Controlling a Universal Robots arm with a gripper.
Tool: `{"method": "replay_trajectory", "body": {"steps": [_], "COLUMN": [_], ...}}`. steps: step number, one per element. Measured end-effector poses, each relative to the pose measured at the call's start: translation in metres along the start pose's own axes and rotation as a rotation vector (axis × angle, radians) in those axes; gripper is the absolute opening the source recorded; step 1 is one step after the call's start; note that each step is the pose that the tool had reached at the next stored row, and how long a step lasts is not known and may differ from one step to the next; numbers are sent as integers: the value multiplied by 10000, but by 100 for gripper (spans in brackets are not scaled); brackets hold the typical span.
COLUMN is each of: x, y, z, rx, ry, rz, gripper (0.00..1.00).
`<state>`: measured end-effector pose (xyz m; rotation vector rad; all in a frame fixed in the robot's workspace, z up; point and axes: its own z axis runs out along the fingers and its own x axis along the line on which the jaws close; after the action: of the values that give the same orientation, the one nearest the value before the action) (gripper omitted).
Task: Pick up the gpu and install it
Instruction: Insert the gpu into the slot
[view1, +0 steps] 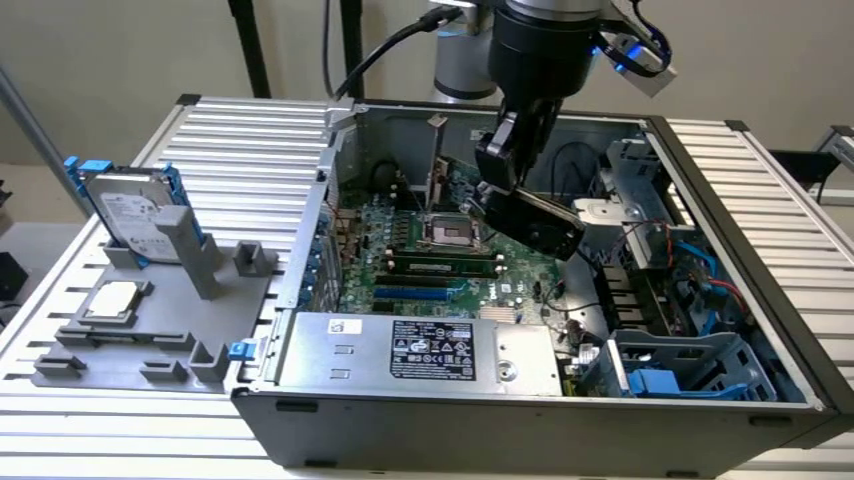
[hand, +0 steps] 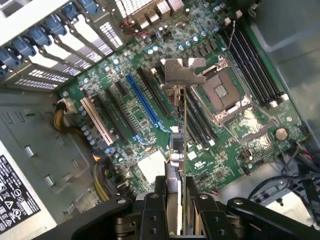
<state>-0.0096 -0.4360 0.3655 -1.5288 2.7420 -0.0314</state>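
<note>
My gripper (view1: 487, 195) reaches into the open computer case (view1: 534, 420) and is shut on the gpu (view1: 441, 172). The gpu is a thin card held on edge above the motherboard (view1: 400, 250), apart from it. In the wrist view the gpu (hand: 184, 130) runs straight away from my gripper (hand: 181, 212), with a dark finger (hand: 152, 215) pressed on each side. Its silver end bracket (hand: 184, 72) is at the far end. It hangs over the board between the long black expansion slots (hand: 152, 90) and the CPU socket (hand: 225, 95). A blue slot (hand: 142, 100) lies just beside them.
A power supply (view1: 427, 350) fills the case's near side. A blue drive cage (view1: 674, 370) and cables sit at the exterior view's right. Outside the case, a grey holder (view1: 147, 340) carries an upright hard drive (view1: 134, 215) and a square CPU chip (view1: 114, 300).
</note>
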Motion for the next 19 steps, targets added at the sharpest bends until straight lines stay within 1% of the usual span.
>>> {"method": "replay_trajectory", "body": {"steps": [15, 19], "x": [0, 16], "y": [2, 28], "z": [60, 69], "rx": [23, 34], "ry": [-49, -63], "rz": [-2718, -3109], "gripper": [26, 26]}}
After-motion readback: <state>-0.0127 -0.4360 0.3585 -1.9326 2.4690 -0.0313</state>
